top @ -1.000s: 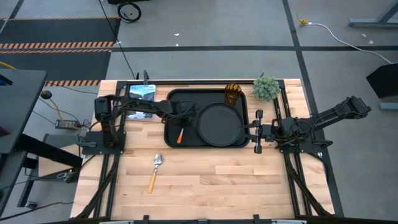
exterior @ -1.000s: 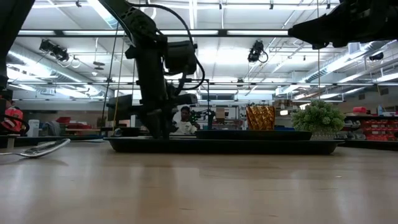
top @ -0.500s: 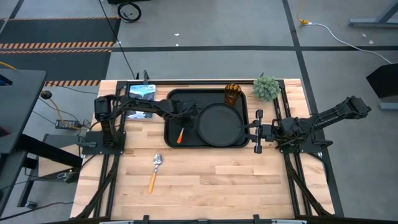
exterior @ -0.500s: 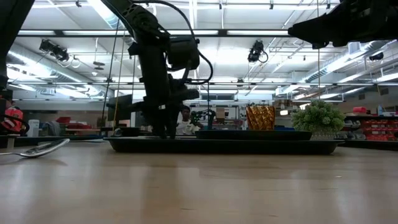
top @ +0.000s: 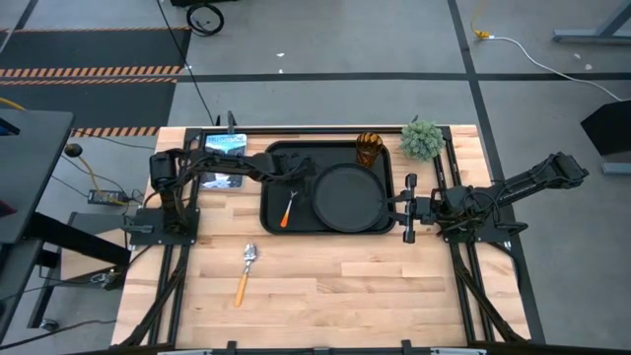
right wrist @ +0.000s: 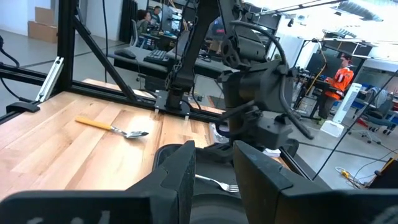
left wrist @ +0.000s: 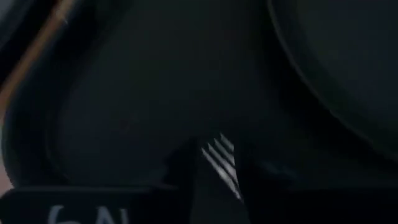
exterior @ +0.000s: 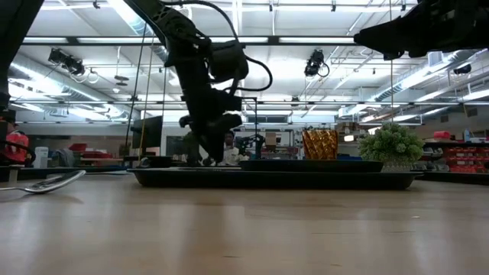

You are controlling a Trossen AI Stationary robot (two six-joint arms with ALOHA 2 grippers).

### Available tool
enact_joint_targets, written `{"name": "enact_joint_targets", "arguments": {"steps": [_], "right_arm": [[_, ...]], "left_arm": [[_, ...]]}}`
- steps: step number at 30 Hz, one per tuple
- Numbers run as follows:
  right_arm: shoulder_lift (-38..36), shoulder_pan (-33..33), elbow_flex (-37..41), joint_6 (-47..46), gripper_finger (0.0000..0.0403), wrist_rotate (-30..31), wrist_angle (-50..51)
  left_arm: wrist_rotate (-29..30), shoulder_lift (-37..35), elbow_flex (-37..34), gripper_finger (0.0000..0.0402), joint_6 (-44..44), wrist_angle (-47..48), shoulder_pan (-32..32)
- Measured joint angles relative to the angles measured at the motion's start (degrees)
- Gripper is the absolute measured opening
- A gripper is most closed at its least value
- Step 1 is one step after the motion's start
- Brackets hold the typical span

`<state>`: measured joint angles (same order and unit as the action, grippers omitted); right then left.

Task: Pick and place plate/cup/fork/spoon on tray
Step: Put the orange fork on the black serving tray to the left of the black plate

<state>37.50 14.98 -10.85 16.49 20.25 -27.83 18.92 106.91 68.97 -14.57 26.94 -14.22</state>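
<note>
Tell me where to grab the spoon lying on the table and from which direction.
Take the spoon by its yellow-orange handle, coming straight down from above. It lies flat on the bare wood in front of the tray, and the straight, narrow handle suits the tool better than the rounded bowl.

Lighting: bright, even, overhead; rows of ceiling strip lights (exterior: 229, 38) show in the low view and glare white.
Shadows: soft and short beneath both arms on the wooden table (top: 325, 276); no hard edges.
Tray (top: 271, 212): matte black, swallows detail; faint sheen along its rim.
Low view: arms read as backlit silhouettes against the lit room; near tabletop blurred, far room sharper.
Cup (exterior: 319, 144): amber, glowing with transmitted light.
Left wrist view: very dim, nearly all black; only the fork (left wrist: 222, 163) prongs catch light; soft focus throughout.
Right wrist view: well lit; near fingers blurred; straight lines bow toward the edges.
</note>
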Motion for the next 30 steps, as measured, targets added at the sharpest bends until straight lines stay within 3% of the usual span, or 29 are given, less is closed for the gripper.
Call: {"name": "enact_joint_targets", "arguments": {"steps": [19,30], "right_arm": [[0.00,0.00,0.00,-0.11,0.0116,-0.55,-0.42],[0.00,-0.04,0.02,-0.26,0.0116,-0.50,-0.46]], "left_arm": [[-1.82,3.00,0.06,0.0059,6.94,-8.02,-2.50],[-1.28,5.11,0.00,0.0050,11.25,-6.72,-2.35]]}}
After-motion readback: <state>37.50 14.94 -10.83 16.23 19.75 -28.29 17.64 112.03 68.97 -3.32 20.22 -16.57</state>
